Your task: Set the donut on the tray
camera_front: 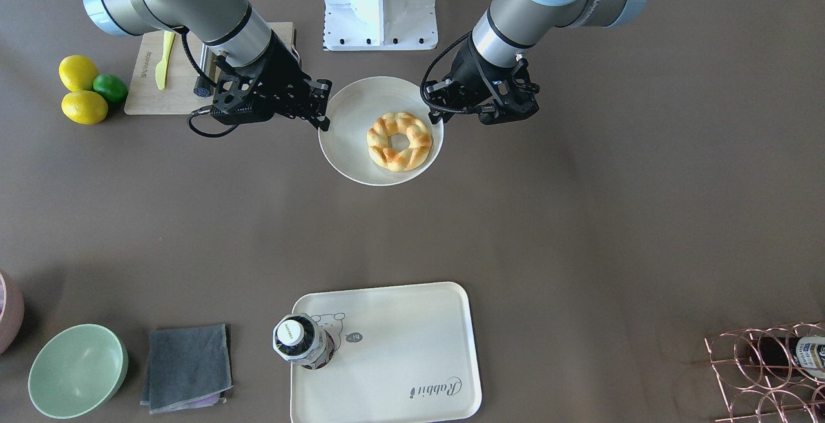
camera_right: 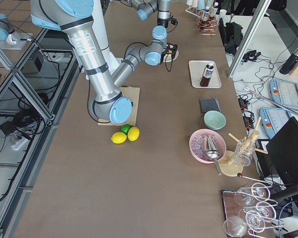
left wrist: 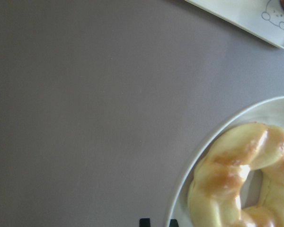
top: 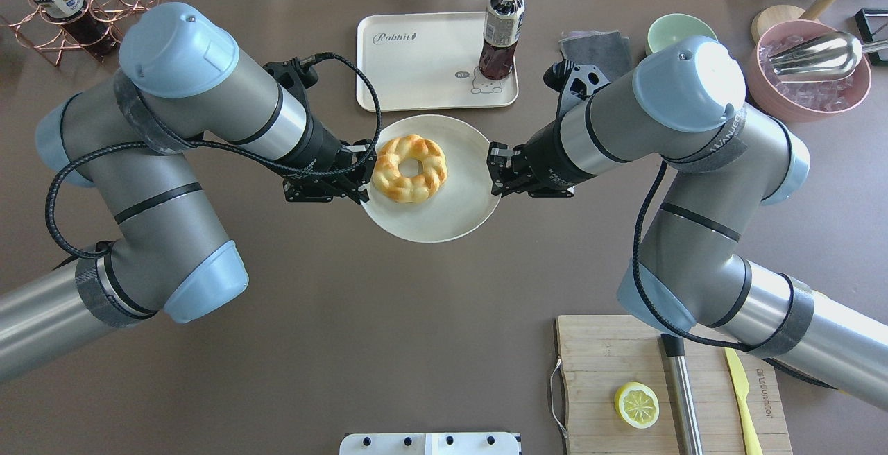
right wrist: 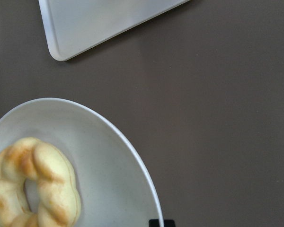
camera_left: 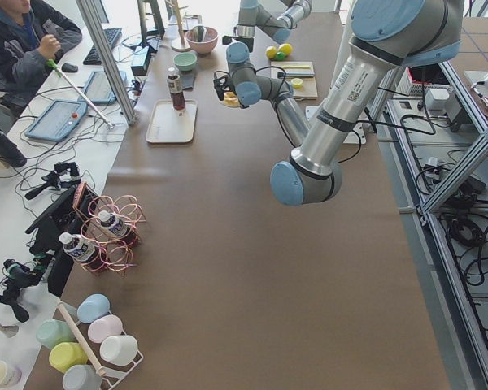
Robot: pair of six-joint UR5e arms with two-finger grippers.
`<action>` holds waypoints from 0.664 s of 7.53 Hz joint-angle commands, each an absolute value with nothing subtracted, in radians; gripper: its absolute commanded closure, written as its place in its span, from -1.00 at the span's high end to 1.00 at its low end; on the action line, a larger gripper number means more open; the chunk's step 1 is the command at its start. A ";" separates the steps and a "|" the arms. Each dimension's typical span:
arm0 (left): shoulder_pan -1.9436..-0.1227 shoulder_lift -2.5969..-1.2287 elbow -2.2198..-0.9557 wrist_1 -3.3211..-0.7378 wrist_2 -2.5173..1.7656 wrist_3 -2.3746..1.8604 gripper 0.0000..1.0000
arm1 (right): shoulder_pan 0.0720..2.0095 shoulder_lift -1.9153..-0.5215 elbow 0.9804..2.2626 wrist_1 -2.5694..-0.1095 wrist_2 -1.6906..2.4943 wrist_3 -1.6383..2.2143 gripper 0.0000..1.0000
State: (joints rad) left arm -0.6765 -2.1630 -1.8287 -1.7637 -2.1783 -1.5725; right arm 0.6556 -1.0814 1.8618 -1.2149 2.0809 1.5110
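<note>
The golden-brown braided donut (camera_front: 399,140) (top: 409,168) lies on a round white plate (camera_front: 348,152) (top: 444,222) at mid-table. The cream "Rabbit" tray (camera_front: 399,352) (top: 416,66) lies beyond the plate, on the side away from me, with a dark drink bottle (camera_front: 300,340) (top: 501,35) standing on one corner. My left gripper (camera_front: 443,112) (top: 365,167) and right gripper (camera_front: 324,113) (top: 492,167) hang at opposite rims of the plate, fingertips close together, the right holding the plate up off the table and the left closing on its rim. The wrist views show the donut (left wrist: 241,179) (right wrist: 33,184), the plate rim and a tray corner (left wrist: 241,12) (right wrist: 99,23).
A wooden cutting board (top: 624,358) with a cut lemon half (top: 637,404) and knives lies near my right arm's base. Lemons and a lime (camera_front: 84,91) sit beside it. A green bowl (camera_front: 77,370), grey cloth (camera_front: 187,366), pink ice bowl (top: 812,70) and copper wire rack (camera_front: 767,371) line the far edge.
</note>
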 commanded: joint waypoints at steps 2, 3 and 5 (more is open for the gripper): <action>-0.676 -2.161 -1.825 -1.778 -2.178 -1.571 -1.00 | 0.653 -1.080 1.870 -1.215 2.083 1.511 -0.34; -0.676 -2.161 -1.824 -1.778 -2.178 -1.569 -1.00 | 0.655 -1.081 1.873 -1.215 2.082 1.511 0.99; -0.684 -2.161 -1.807 -1.782 -2.152 -1.566 -1.00 | 0.678 -1.098 1.878 -1.215 2.097 1.509 1.00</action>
